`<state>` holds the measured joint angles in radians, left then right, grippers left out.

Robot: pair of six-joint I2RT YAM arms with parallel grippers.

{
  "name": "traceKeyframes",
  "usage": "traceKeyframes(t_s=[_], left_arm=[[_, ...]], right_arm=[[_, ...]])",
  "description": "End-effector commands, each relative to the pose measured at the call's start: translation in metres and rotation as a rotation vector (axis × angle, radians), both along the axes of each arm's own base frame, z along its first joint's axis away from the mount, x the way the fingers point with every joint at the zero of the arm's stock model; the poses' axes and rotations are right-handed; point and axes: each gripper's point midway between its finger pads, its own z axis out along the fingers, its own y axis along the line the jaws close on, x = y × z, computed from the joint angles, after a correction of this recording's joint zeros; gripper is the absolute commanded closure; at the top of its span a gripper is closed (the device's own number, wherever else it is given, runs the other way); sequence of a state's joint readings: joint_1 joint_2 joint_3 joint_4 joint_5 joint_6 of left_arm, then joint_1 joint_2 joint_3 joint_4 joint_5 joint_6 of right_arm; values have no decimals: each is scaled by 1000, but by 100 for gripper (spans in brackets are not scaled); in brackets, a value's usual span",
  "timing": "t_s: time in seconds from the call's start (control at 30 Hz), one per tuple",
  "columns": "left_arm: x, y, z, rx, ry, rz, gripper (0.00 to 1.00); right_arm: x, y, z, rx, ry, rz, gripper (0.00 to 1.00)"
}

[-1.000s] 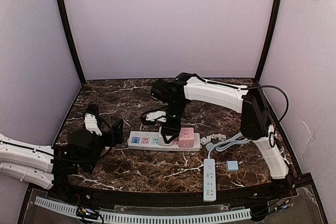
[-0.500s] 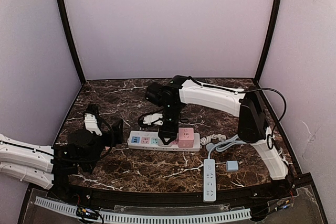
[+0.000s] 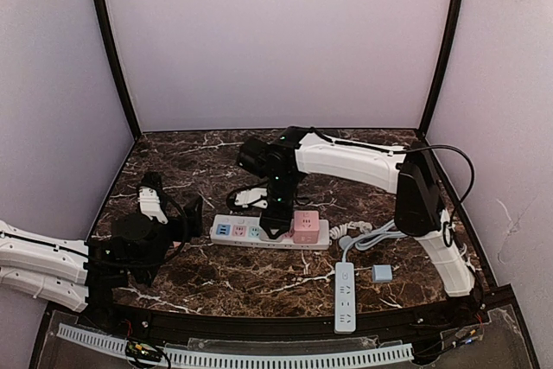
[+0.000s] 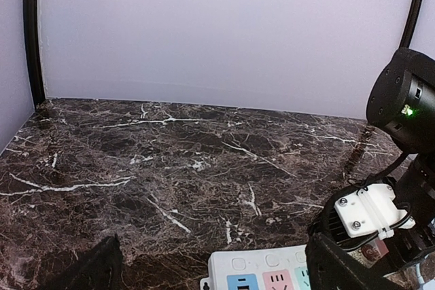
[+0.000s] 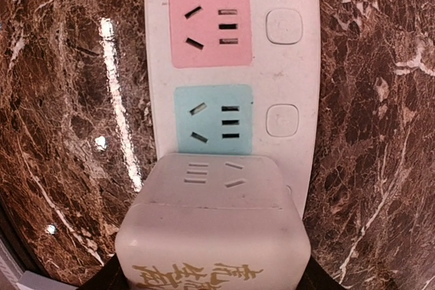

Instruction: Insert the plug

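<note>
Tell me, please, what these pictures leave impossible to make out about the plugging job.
- Pins of the white plug: right wrist view, hidden under the plug's own body, so it is unclear whether they have entered the power strip.
- Socket beneath the plug: same view, covered by the plug.
- Fingers of the right gripper: cut off by the bottom edge in the right wrist view, too small in the top view.
- Strip's near side: left wrist view, cut off by the bottom edge.

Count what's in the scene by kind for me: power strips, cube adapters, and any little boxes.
Power strips: 2, coloured-socket strip and plain white strip
Cube adapters: 2, pink cube and white cube
Boxes: 1, small blue box
Total: 5
</note>
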<state>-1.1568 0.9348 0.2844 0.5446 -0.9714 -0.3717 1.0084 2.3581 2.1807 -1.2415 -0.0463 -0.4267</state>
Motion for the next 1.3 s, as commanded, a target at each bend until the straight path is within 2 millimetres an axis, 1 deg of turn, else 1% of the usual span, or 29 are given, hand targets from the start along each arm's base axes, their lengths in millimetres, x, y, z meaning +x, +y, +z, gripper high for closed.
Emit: traceKeyframes(t_s=[0.0,0.07,0.13,0.17,0.27,0.33,0.4,0.57,0.6,0.63,0.67,0.7,0.73,0.8,0.87,0.9,0.93,0.97,1.0,1.03,1.07,1.1,1.13,1.17,1.23,1.27], left_arm=[[-1,6,-6,22,1,15,7],[-1,6,-6,23,0,17,7],[-1,6,-6,25,0,19,7],[-1,6,-6,24,0,18,7],[-1,7,-5,27,-1,21,7],[-1,7,-6,30,-1,23,7],[-1,8,-6,33,-1,27,7],[0,9,-6,42,0,37,7],[0,9,-7,48,4,39,7],[0,9,-5,45,6,45,7],[0,10,-8,53,17,49,7],[1,10,-5,48,17,59,7],[1,12,-8,52,30,66,7],[1,12,-3,38,44,79,7],[-1,16,-5,32,83,95,7],[-1,16,-6,9,100,96,7],[-3,18,-8,36,127,91,6],[-6,23,-16,61,162,98,6],[-7,23,-13,61,179,96,6],[-11,30,-21,91,219,107,7],[-12,30,-21,89,238,107,7],[-16,38,-29,114,277,121,7],[-18,39,-31,113,298,118,7],[-22,45,-37,128,331,126,7],[-28,48,-47,131,384,114,8],[-32,47,-52,130,413,100,8]], right_arm=[[33,8,-26,-11,-166,-83,57],[43,17,6,72,-236,-96,52],[52,22,35,134,-301,-116,44],[53,24,49,163,-320,-120,40],[55,26,79,224,-360,-128,29],[53,24,88,238,-371,-126,24],[52,19,92,236,-380,-130,18],[47,13,91,252,-379,-142,5],[47,14,97,280,-388,-149,2],[47,16,103,307,-397,-156,1],[47,17,110,336,-407,-167,1],[48,19,120,376,-422,-179,1],[50,19,128,412,-439,-197,2],[55,15,144,478,-492,-258,2],[59,9,159,554,-540,-330,1],[57,3,170,601,-554,-363,1],[56,-2,174,639,-562,-391,1],[53,-6,177,681,-566,-414,1],[49,-11,180,721,-570,-436,1],[46,-20,177,753,-575,-469,1],[44,-28,180,794,-581,-501,1],[41,-35,183,834,-586,-528,1],[39,-42,189,884,-588,-565,1],[36,-50,190,915,-576,-616,1],[35,-68,191,947,-568,-710,1],[33,-73,192,960,-561,-730,1]])
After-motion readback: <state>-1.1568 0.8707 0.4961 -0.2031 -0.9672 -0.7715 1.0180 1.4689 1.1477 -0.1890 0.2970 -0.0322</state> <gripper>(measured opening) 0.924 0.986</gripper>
